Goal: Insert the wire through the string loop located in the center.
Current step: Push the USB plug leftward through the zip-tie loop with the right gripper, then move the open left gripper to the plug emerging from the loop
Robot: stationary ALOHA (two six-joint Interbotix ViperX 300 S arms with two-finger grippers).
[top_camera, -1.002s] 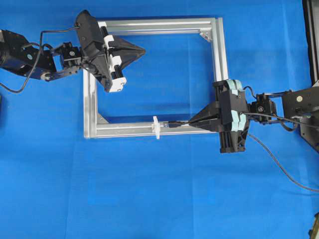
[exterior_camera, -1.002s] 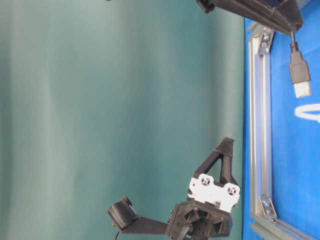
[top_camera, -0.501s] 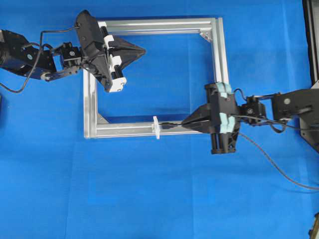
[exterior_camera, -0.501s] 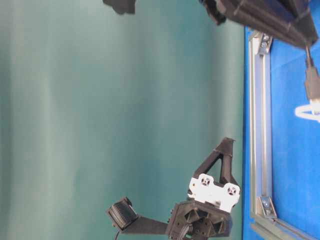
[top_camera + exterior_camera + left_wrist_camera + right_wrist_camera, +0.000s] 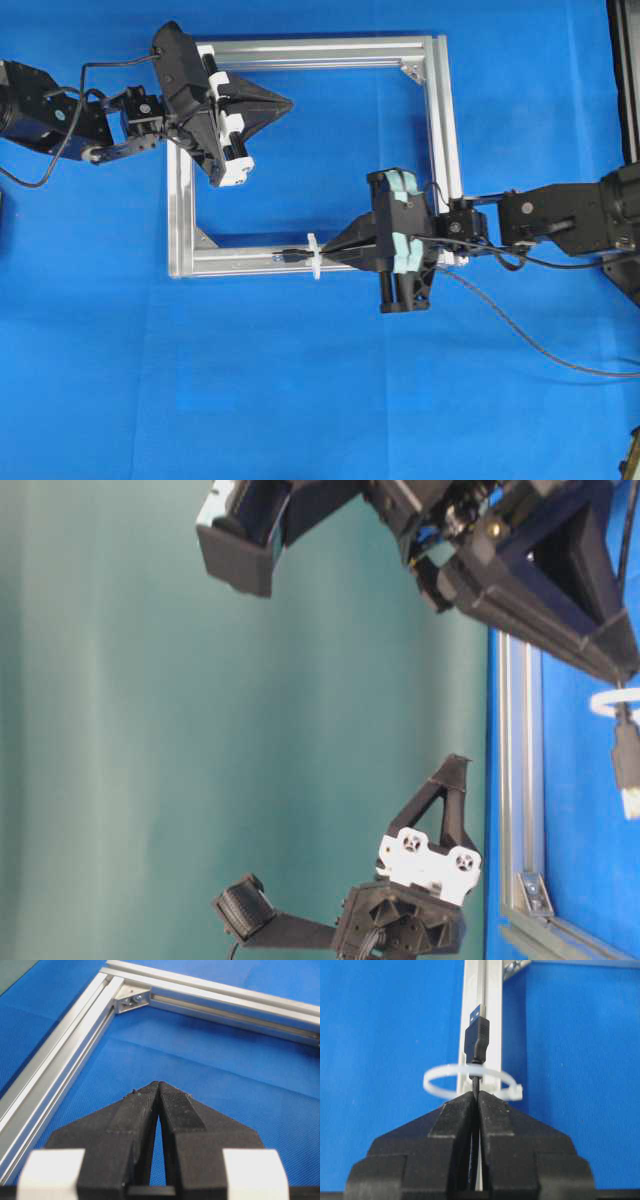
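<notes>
Since the earlier frame, right fingers (image 5: pixel 333 249) have carried the long thin black wire (image 5: pixel 477 1040) leftward, and its dark plug now sits past the small white string loop (image 5: pixel 470 1080) on the silver aluminium frame (image 5: pixel 440 110). Threading looks begun (cable must follow). Right fingers clamp the wire; left fingers (image 5: pixel 158 1091) are together, empty.

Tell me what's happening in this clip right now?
The right claw is shut on the wire just behind its plug. The plug end already sits past the string loop, which stands on the lower bar of the aluminium frame, so the wire passes through the loop. The left claw is shut on nothing, above the blue cloth inside the frame near its upper left corner.
</notes>
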